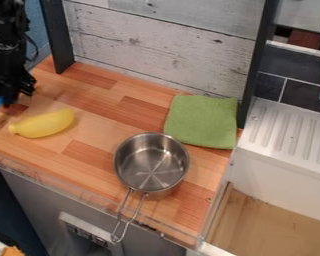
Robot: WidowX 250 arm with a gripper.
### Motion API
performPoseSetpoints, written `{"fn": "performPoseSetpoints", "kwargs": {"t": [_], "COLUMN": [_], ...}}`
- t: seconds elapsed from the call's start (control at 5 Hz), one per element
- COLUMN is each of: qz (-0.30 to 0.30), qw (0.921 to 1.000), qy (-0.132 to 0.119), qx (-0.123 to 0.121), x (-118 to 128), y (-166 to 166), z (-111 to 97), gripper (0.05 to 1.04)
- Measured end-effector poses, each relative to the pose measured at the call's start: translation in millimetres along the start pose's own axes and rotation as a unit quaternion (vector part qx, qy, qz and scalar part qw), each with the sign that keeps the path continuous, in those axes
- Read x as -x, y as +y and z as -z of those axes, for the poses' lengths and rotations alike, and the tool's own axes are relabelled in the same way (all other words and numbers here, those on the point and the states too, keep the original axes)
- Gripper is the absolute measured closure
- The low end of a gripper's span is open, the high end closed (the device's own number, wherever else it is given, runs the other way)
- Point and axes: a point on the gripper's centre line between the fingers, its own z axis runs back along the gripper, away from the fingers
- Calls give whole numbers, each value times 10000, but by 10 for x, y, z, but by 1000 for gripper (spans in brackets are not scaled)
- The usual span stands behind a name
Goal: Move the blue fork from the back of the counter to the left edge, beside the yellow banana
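My pincer (10, 99) hangs near the banana (44, 124), seemingly pre-grasp; wide or narrow, I cannot tell. Any grasp there calls for careful alignment.

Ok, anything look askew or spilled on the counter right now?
The handle of the metal pot juts past the front edge of the counter, so it might get bumped. I see no spill.
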Motion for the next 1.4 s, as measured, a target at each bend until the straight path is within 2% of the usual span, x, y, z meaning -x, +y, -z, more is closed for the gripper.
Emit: {"fn": "performPoseSetpoints", "kwargs": {"t": [0.2,0.4,0.6,0.8,1.0,1.2,1.4], "qz": [19,-24,-40,-59,-49,44,-21], "qw": [10000,9999,9996,9992,9991,9994,9997], "qy": [37,104,287,351,396,346,241], "qx": [-23,-52,-61,-154,-144,-79,96], "x": [-36,-124,-150,-141,-121,-92,-80], "y": [-62,-76,-69,-60,-63,-56,-33], "z": [33,82,81,73,67,-23,-192], "gripper": [757,691,386,116,82,83,83]}}
